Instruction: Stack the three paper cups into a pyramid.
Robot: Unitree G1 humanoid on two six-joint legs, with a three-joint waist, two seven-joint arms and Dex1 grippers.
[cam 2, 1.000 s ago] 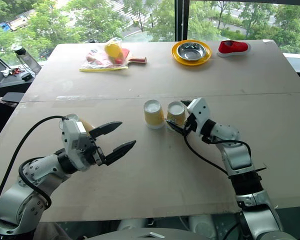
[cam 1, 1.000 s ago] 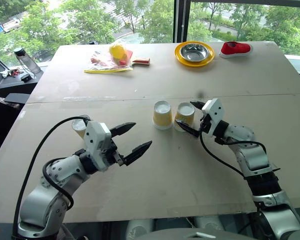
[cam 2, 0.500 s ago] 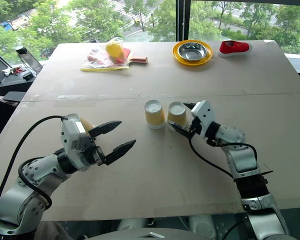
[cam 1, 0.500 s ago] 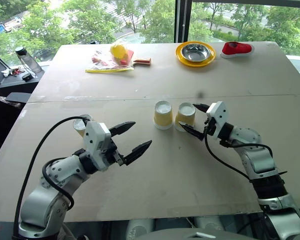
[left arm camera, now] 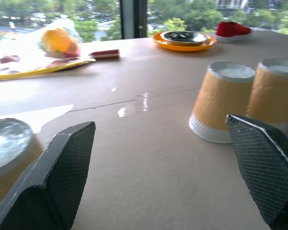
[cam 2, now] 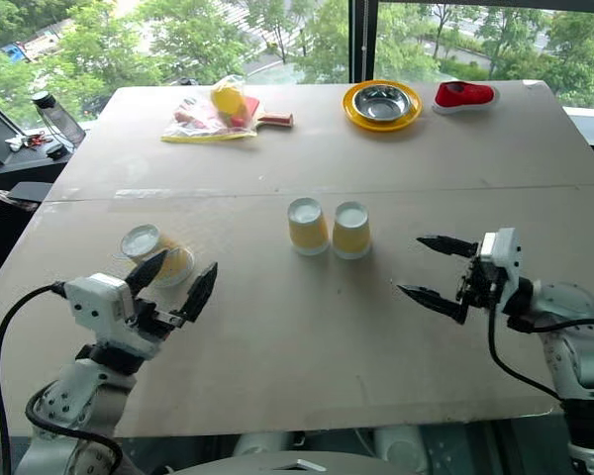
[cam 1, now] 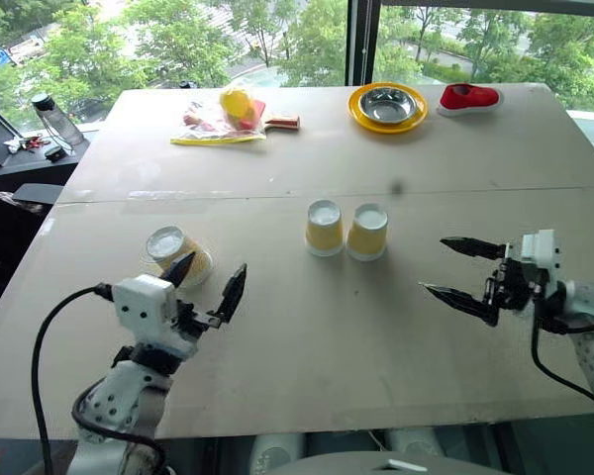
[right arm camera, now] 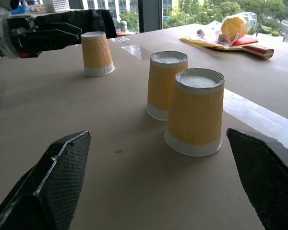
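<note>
I count three paper cups on the tabletop, all upside down with their white bottoms up. Two of them stand side by side near the middle of the tabletop: the left middle cup and the right middle cup. They are just beside each other, and I cannot tell if they touch. The third cup stands alone, well apart from the pair, closer to the left edge and the near edge. No cup sits on top of another, so there is no pyramid yet.

I have two grippers. My left gripper hangs near the near left corner, fingers spread wide and holding nothing. The lone cup is just past it, right by one fingertip. My right gripper hangs near the near right side, fingers spread wide too, with nothing between them. It points across toward the two middle cups but is well apart from them.

Along the far edge I count one steel bowl on one yellow plate, one red shoe near the far right corner, and one plastic bag with a yellow ball in it, lying on a paddle
</note>
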